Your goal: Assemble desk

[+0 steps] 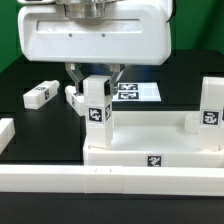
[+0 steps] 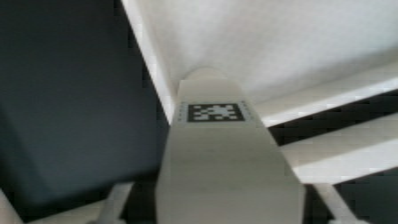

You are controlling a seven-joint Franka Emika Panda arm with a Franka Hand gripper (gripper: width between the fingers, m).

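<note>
Gripper (image 1: 96, 86) clamped on leg (image 1: 97, 112): hold it upright, centre it on desk top (image 1: 120, 157) corner, screw in gently.

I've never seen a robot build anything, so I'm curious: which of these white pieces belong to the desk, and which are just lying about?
Belongs to the job: desk top; gripped leg, between the jaws; standing leg; loose leg.
Just lying about: marker board; border rail.

We find free room around the lying leg (image 1: 38, 95), while the tray top (image 1: 120, 150), gripped post (image 1: 97, 100) and corner post (image 1: 210, 100) obstruct the exterior view's right.
</note>
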